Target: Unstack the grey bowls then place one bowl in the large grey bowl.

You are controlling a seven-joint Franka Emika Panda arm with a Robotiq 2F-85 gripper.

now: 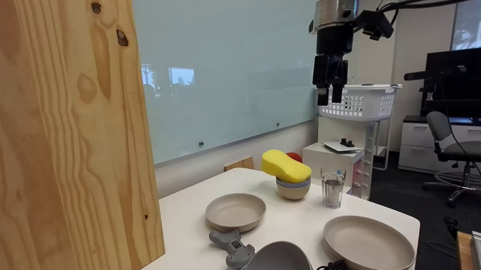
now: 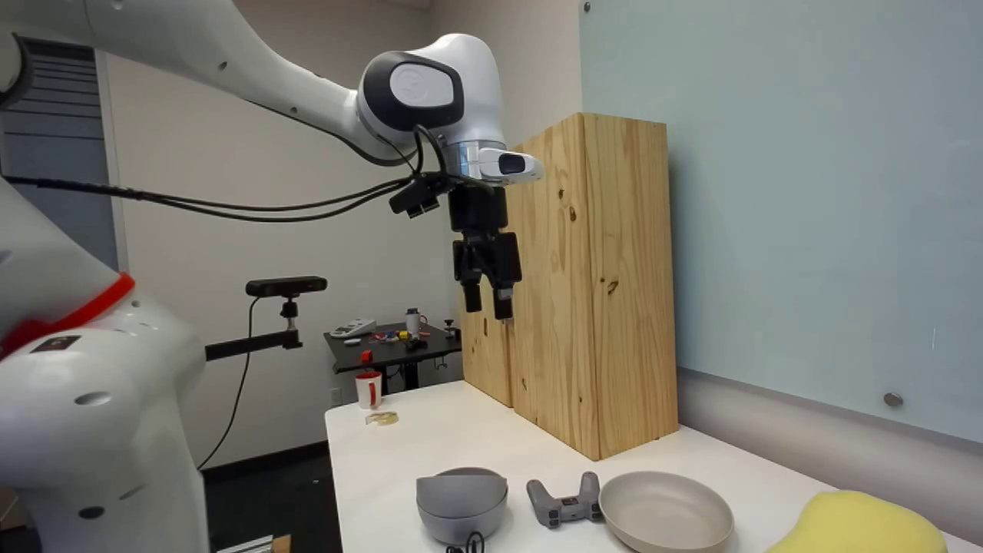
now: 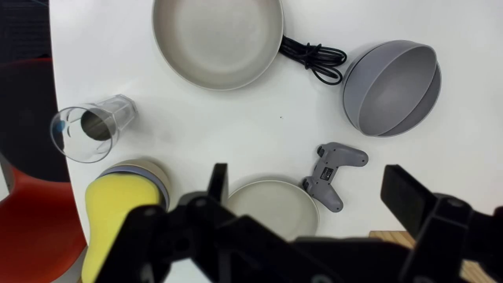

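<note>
Free room: air between gripper [image 2: 488,305] and white table [image 3: 204,129]; open table surface between wide beige bowl [image 3: 220,39] and light taupe-grey bowl [image 3: 279,208]. Obstacles: gamepad [image 3: 325,175], just beside the taupe-grey bowl, towards the dark grey bowls [image 3: 393,88], one tilted inside the other; black cable bundle [image 3: 312,56], between these and the beige bowl; glass tumbler [image 1: 333,192], upright; tall wooden box [image 2: 633,292], on the table.

Upper dark-grey bowl [image 3: 397,92], round, matt: tipped steeply inside matching lower dark-grey bowl [image 2: 458,528], upright on white table [image 3: 235,129]. Light taupe-grey bowl [image 1: 235,210], round, shallow, pale-rimmed: upright on same table, apart from pair.
</note>
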